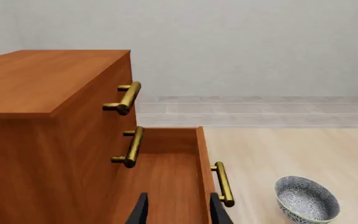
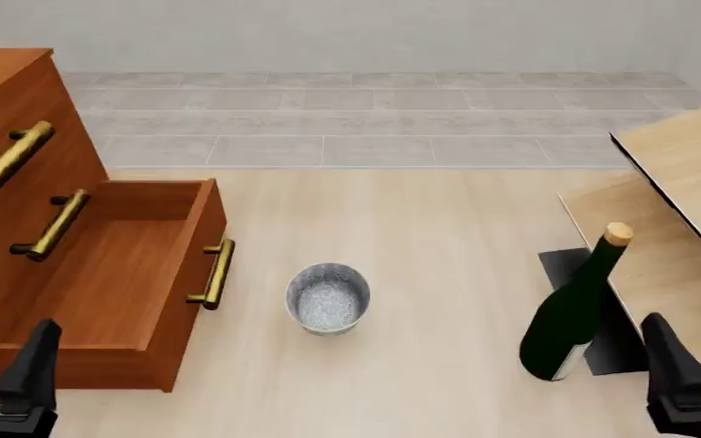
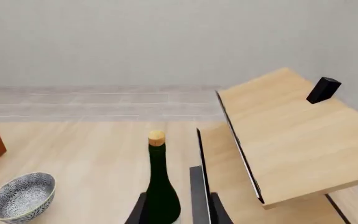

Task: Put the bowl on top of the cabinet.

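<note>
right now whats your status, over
Both tools open, holding nothing. Bowl upright on the table, untouched, between cabinet and bottle. Bottom drawer pulled open toward the bowl; cabinet top bare in left wrist view.

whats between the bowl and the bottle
Nothing: in the front view the stretch of pale table from the bowl to the green bottle is bare. The right wrist view shows the same gap.

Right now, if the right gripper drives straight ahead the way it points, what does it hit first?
Probably the green bottle. In the right wrist view it stands directly ahead of the right gripper, between the fingertips' line. Depth is unclear, but nothing shows nearer. The bowl sits off to the side.
</note>
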Controlling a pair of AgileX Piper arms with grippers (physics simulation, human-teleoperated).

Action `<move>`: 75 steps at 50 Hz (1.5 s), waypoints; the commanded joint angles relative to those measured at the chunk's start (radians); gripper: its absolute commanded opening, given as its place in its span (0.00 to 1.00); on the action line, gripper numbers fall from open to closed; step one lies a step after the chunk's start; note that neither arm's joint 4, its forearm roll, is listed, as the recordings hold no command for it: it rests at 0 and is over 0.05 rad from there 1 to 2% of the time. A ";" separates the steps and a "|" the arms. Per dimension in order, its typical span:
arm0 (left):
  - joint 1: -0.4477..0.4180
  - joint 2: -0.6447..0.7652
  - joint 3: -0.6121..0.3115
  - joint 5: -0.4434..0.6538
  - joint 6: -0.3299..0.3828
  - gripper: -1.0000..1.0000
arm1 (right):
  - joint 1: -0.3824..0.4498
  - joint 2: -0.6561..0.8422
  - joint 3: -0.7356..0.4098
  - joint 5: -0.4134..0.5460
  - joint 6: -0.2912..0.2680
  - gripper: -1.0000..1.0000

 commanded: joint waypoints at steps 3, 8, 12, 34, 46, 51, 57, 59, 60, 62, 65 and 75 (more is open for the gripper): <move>-0.004 0.013 -0.002 -0.010 0.003 1.00 | 0.001 -0.050 0.049 -0.054 -0.002 1.00; -0.006 0.019 -0.005 -0.017 0.004 1.00 | 0.000 -0.051 0.048 -0.053 0.001 1.00; -0.006 0.016 -0.006 -0.014 0.004 1.00 | 0.000 -0.051 0.048 -0.053 0.002 1.00; -0.100 0.251 -0.067 -0.138 0.084 1.00 | -0.005 -0.054 0.042 -0.052 0.009 1.00; -0.231 0.510 -0.186 -0.192 0.112 1.00 | -0.005 -0.055 0.045 -0.056 0.010 1.00; -0.287 0.591 -0.248 -0.182 0.110 1.00 | -0.006 -0.055 0.047 -0.058 0.011 1.00; -0.337 0.661 -0.334 -0.141 0.102 1.00 | -0.006 -0.054 0.046 -0.055 0.012 1.00; -0.353 0.700 -0.362 -0.128 0.100 1.00 | -0.005 -0.054 0.047 -0.055 0.011 1.00; -0.352 0.709 -0.371 -0.125 0.103 1.00 | -0.004 -0.053 0.045 -0.053 0.011 1.00; -0.353 0.739 -0.385 -0.121 0.092 1.00 | -0.004 -0.053 0.049 -0.056 0.010 1.00; -0.384 0.798 -0.432 -0.095 0.071 1.00 | -0.006 -0.053 0.048 -0.054 0.011 1.00; -0.395 0.949 -0.520 -0.103 0.105 1.00 | -0.003 -0.053 0.050 -0.056 0.009 1.00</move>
